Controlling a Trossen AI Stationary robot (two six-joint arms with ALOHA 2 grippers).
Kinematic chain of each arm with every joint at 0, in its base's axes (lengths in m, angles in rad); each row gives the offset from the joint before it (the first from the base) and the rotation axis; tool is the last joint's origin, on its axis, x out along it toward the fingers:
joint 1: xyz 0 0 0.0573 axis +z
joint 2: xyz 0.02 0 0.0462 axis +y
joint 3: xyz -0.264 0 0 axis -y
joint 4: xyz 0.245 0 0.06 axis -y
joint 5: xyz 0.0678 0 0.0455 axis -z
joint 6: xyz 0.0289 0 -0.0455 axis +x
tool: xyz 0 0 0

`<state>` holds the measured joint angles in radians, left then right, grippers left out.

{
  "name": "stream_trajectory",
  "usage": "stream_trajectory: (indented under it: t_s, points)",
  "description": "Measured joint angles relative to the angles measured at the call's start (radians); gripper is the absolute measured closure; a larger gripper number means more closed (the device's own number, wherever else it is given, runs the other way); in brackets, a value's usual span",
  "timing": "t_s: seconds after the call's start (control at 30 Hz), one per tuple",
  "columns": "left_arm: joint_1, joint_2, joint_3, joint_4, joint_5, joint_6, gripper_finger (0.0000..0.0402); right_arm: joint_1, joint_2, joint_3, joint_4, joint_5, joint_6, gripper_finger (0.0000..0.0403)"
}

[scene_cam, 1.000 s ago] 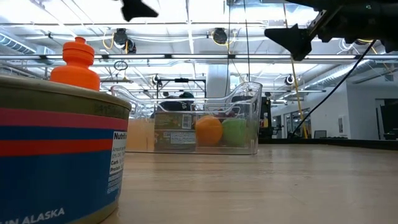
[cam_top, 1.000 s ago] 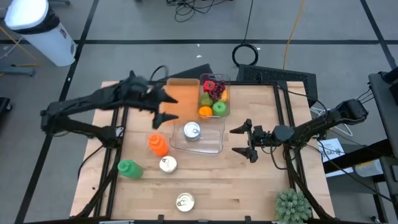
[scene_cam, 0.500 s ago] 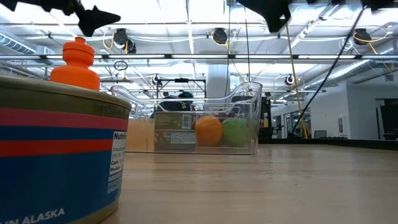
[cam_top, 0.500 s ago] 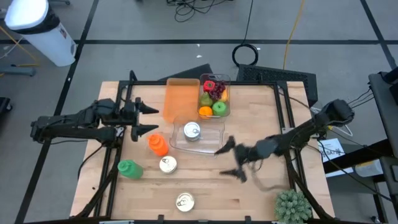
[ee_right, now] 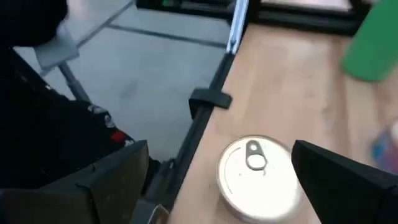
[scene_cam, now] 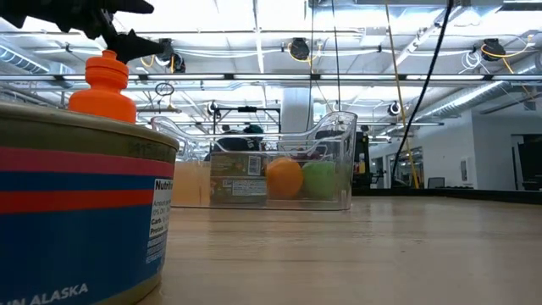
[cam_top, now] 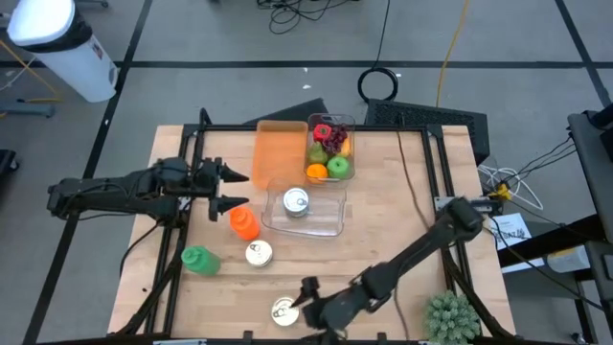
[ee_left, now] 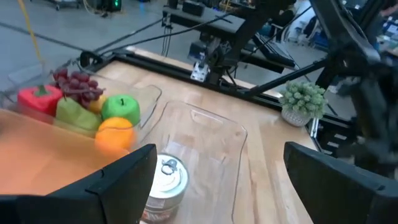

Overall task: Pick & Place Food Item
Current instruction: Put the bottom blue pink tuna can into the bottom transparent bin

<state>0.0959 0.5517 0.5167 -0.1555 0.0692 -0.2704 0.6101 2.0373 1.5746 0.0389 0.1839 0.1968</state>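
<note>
- A silver, pull-tab can (cam_top: 284, 310) stood upright near the bench's front edge, its label banded red and blue.
- A second can (cam_top: 258, 253) stood beside the orange bottle (cam_top: 242, 222).
- A third can (cam_top: 296, 202) sat upright inside the clear tray (cam_top: 326, 219).

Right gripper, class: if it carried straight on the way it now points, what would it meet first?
Probably the can near the table's front edge: the open right gripper points at it, and it lies between the fingers' line in the right wrist view. Depth is unclear.
</note>
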Motion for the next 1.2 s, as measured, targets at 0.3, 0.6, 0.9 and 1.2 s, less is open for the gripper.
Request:
stream_trajectory:
  t_s: [0.3,0.6,0.9,1.2]
  points:
    - [0.001,0.025,0.0,0.004,0.0,0.004,0.0038,-0.048,0.137,0.066,-0.064,-0.141,0.187,0.0025]
    - [0.0,0.024,0.0,0.003,0.0,0.082,0.0039,-0.055,0.12,0.068,-0.301,-0.095,0.328,0.0025]
    - [0.001,0.025,0.0,0.003,0.0,0.084,0.0039,-0.042,0.052,0.063,-0.679,-0.017,0.541,0.0025]
    - [0.001,0.025,0.0,0.003,0.0,0.084,0.0039,-0.033,0.03,0.063,-0.889,0.116,0.678,0.0025]
